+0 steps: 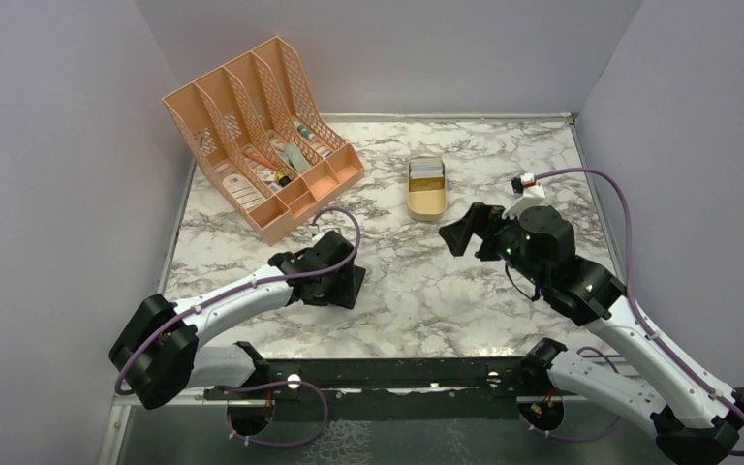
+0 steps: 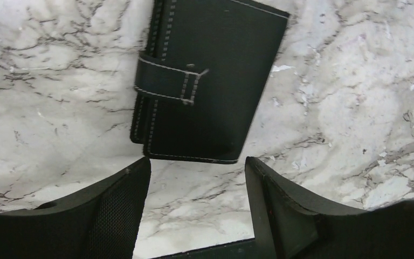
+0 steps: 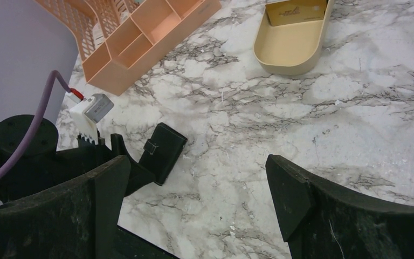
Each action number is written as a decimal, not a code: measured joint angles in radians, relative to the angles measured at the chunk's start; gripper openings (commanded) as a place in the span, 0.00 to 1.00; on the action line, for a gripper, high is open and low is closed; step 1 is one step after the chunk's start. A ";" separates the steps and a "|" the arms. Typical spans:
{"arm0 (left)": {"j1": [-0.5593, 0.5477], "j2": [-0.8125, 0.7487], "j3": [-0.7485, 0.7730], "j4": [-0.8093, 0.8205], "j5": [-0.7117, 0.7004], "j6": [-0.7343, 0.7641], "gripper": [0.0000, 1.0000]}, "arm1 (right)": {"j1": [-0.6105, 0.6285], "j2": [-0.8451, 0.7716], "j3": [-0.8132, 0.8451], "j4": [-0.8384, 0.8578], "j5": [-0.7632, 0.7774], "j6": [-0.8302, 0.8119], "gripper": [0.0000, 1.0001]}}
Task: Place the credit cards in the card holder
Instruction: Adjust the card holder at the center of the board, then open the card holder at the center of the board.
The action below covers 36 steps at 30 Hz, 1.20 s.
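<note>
The card holder (image 2: 210,81) is a black stitched case, folded shut with its tab across, lying flat on the marble; it also shows in the top view (image 1: 351,289) and the right wrist view (image 3: 164,150). My left gripper (image 2: 197,168) is open and empty, low over the table, with the holder's near edge just beyond its fingertips (image 1: 322,281). The credit cards (image 1: 426,171) stand as a stack in the far end of a gold oval tin (image 1: 427,201); a tan card face (image 3: 294,11) shows there. My right gripper (image 1: 460,235) is open and empty in the air, near the tin (image 3: 197,167).
A peach desk organiser (image 1: 262,136) with pens and papers stands at the back left and shows in the right wrist view (image 3: 140,43). The gold tin (image 3: 291,48) sits mid-table at the back. Grey walls close three sides. The left arm (image 3: 21,156) lies left of the holder.
</note>
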<state>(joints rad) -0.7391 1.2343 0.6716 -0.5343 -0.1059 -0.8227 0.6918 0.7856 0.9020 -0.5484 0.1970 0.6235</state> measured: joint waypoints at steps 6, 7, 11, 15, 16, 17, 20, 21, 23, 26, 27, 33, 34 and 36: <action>-0.116 0.088 0.132 -0.058 -0.109 0.009 0.63 | 0.000 -0.008 0.000 -0.002 0.000 0.000 1.00; -0.137 0.118 0.168 -0.073 -0.137 0.011 0.63 | 0.000 -0.010 0.000 -0.002 0.000 0.000 1.00; -0.202 0.226 0.274 -0.108 -0.221 0.027 0.61 | 0.000 -0.021 -0.005 -0.003 0.000 0.000 1.00; -0.230 0.323 0.332 -0.131 -0.285 0.056 0.57 | 0.000 -0.028 -0.008 -0.005 0.000 0.000 1.00; -0.230 0.323 0.332 -0.131 -0.285 0.056 0.57 | 0.000 -0.031 -0.009 -0.005 0.000 0.000 1.00; -0.235 0.362 0.344 -0.137 -0.293 0.060 0.56 | 0.000 -0.033 -0.010 -0.006 0.000 0.000 1.00; -0.241 0.418 0.363 -0.150 -0.329 0.073 0.55 | 0.000 -0.043 -0.014 -0.005 0.002 -0.001 1.00; -0.244 0.434 0.365 -0.150 -0.337 0.075 0.54 | 0.000 -0.047 -0.015 -0.005 0.005 -0.001 1.00; -0.249 0.459 0.366 -0.154 -0.352 0.077 0.53 | 0.000 -0.053 -0.019 -0.005 0.011 -0.002 1.00; -0.258 0.491 0.377 -0.159 -0.386 0.081 0.42 | 0.000 -0.055 -0.021 -0.005 0.018 -0.007 1.00; -0.260 0.498 0.381 -0.160 -0.397 0.081 0.36 | 0.000 -0.055 -0.021 -0.006 0.020 -0.009 1.00; -0.282 0.518 0.388 -0.152 -0.439 0.092 0.04 | 0.000 -0.053 -0.021 -0.006 0.025 -0.016 1.00; -0.285 0.518 0.389 -0.152 -0.442 0.092 0.01 | 0.000 -0.053 -0.022 -0.005 0.025 -0.016 1.00; -0.289 0.515 0.394 -0.158 -0.445 0.094 0.00 | 0.000 -0.053 -0.026 -0.005 0.025 -0.018 1.00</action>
<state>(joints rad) -1.0283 1.7493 1.0653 -0.6922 -0.5510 -0.7288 0.6918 0.7322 0.8761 -0.5533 0.2222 0.6060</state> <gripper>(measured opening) 0.057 0.995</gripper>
